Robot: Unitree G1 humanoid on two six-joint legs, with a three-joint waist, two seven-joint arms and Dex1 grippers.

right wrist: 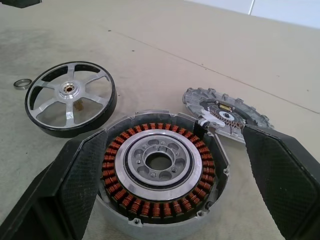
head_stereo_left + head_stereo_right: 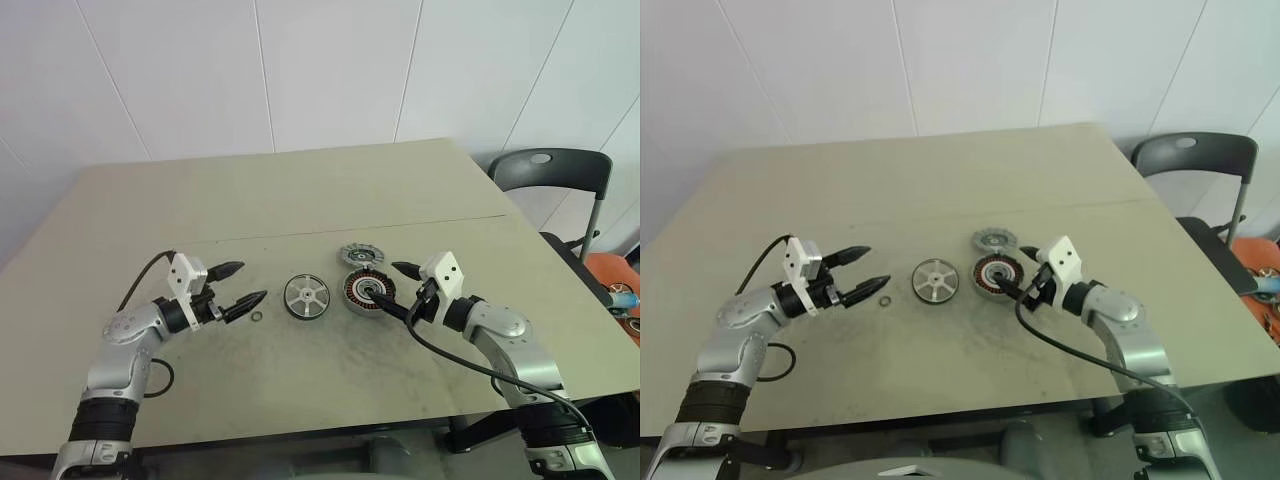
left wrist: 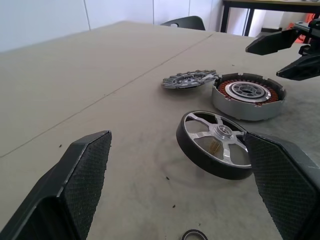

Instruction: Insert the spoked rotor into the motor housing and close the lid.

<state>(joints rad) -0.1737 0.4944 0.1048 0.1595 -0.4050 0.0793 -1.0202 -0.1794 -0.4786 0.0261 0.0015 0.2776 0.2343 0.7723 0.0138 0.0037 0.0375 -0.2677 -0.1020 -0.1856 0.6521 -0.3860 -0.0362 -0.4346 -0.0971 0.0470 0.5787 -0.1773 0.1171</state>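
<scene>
**A:** Head view first. What's on the table [image 2: 300,200]?

**B:** Three round parts lie near the middle. The spoked rotor [image 2: 306,297] lies flat, just left of the motor housing [image 2: 366,293]. The lid [image 2: 361,256] sits just behind the housing, touching or nearly touching its far rim. A tiny washer ring [image 2: 256,317] lies left of the rotor, close to the left gripper's lower finger.

**A:** And the grippers?

**B:** The left gripper [image 2: 236,287] hovers left of the rotor, jaws spread, holding nothing. The right gripper [image 2: 396,289] sits at the housing's right side, jaws also spread and empty; its lower finger reaches over the housing's rim. A grey chair [image 2: 555,170] stands beyond the table's right corner.

**A:** Left wrist view?

**B:** Its two black fingers stand wide apart. Between them lies the rotor, dark rim around silver spokes. Beyond it are the housing with its copper windings and the lid behind that. The washer ring is near the fingers, on the tabletop. The other gripper's black fingers show past the housing.

**A:** Right wrist view?

**B:** Its fingers are parted on either side of the housing, gripping nothing that I can see. The housing's centre is open, with nothing set inside. The rotor lies apart, with the washer ring just beyond it. The lid rests against the housing's far edge, slightly tilted.
</scene>
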